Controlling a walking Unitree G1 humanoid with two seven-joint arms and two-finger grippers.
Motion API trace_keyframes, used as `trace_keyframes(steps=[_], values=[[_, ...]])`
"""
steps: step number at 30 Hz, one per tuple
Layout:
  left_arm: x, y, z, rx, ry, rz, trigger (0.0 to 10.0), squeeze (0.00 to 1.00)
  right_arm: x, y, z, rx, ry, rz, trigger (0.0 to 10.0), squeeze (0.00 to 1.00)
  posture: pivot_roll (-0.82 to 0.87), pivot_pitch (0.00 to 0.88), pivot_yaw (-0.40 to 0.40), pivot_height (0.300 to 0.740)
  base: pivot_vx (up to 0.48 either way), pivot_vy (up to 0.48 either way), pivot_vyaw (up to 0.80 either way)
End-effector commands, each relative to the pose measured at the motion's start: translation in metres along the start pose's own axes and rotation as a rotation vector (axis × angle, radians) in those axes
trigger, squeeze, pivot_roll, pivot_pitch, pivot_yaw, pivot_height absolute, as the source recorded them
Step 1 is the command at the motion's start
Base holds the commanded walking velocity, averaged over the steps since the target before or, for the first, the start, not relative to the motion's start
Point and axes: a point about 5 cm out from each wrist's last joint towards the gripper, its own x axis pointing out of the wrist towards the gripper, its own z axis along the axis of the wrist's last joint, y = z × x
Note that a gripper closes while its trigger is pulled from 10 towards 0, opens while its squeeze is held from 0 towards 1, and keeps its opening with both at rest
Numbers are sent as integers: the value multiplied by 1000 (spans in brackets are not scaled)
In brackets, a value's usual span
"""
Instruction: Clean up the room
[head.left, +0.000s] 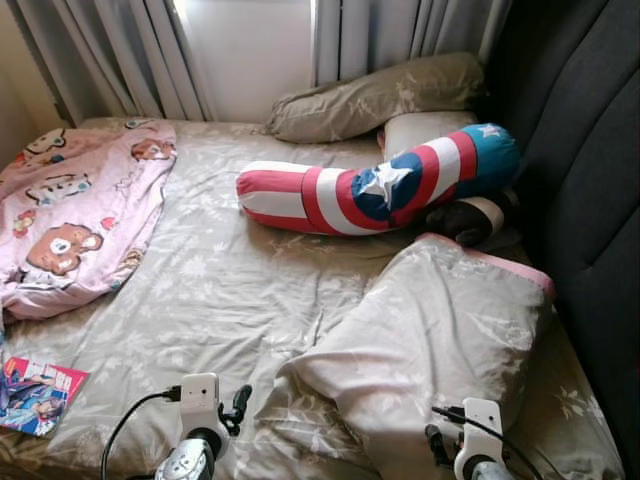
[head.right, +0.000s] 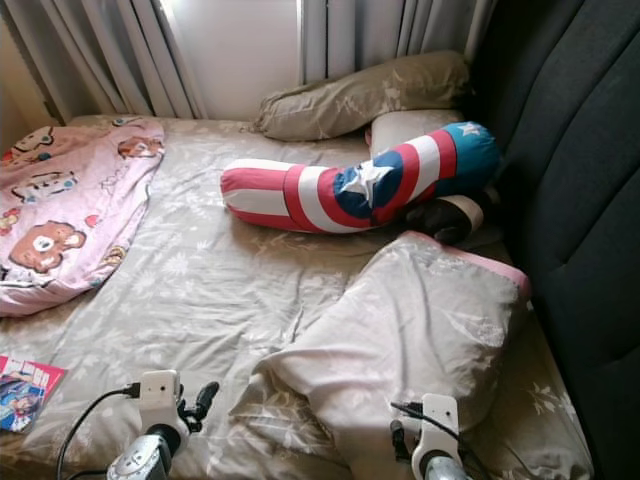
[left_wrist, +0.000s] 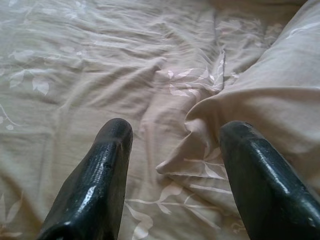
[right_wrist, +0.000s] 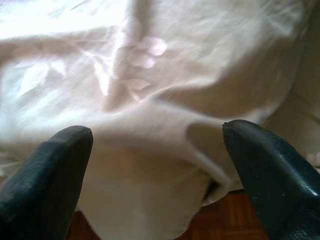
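Left pincer (left_wrist: 172, 170): hovering spread over the beige leaf-print bed sheet (head.left: 220, 290).
Right pincer (right_wrist: 157, 175): hovering spread over the crumpled beige duvet with pink edging (head.left: 440, 340), lying at the bed's near right.

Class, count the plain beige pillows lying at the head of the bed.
2: one long pillow below the curtains, one smaller pillow partly behind the striped bolster. Others may be hidden.
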Motion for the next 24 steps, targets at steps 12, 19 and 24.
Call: trace_keyframes(steps=[12, 19, 24], values=[[10, -10, 25, 15, -112, -39, 10000, 0, 0, -4, 1, -5, 5, -5, 10000, 0, 83, 0, -18, 740, 0, 0, 0], [10, -12, 25, 11, -115, -44, 10000, 0, -2, -12, -2, -1, 8, -15, 10000, 0, 81, 0, -17, 740, 0, 0, 0], [9, -12, 21, 7, -108, -45, 10000, 0, -2, -13, -3, -2, 9, -13, 10000, 0, 81, 0, -19, 740, 0, 0, 0]])
